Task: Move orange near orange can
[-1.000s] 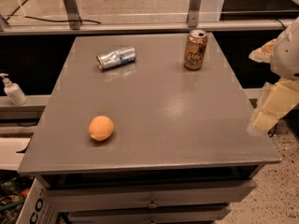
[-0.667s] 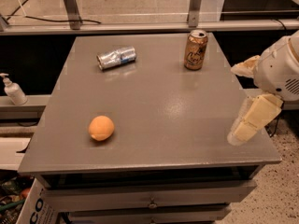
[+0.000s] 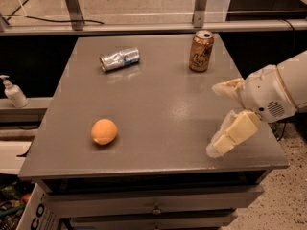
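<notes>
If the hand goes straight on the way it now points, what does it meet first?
Probably the bare table top: the open hand at the right edge points left and slightly down. The orange lies further that way, but depth is unclear.

Grey bench [image 3: 158, 104]: orange [image 3: 104, 131] front-left, orange can [image 3: 201, 51] upright back-right, well apart. Dented silver-blue can [image 3: 119, 59] lies on its side back-left. White pincer [image 3: 214, 119] hovers over bench's right edge, 2 fingers spread, nothing between them. Pump bottle [image 3: 13, 92] stands left, off the bench.
</notes>
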Robot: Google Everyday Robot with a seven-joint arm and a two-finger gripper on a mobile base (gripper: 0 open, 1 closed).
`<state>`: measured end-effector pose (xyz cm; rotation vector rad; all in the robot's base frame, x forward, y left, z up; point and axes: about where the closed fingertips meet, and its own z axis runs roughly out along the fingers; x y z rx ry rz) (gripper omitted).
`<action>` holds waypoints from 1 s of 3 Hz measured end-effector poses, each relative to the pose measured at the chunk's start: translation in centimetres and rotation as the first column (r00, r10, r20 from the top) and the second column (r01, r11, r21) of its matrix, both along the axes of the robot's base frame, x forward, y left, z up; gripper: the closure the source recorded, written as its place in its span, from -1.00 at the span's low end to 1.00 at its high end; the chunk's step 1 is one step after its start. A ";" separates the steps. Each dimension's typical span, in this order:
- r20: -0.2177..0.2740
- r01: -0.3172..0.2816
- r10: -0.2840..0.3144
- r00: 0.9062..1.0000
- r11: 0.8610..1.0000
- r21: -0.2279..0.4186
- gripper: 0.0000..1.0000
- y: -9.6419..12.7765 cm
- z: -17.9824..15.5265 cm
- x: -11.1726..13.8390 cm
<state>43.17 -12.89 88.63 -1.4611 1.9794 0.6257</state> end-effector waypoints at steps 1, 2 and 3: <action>-0.015 -0.007 0.008 1.000 0.997 0.074 -1.00 1.1 -0.5 0.0; -0.012 -0.007 0.008 1.000 0.998 0.064 -1.00 1.0 -0.4 0.0; -0.002 -0.006 0.006 1.000 1.000 0.012 -1.00 0.4 0.0 0.0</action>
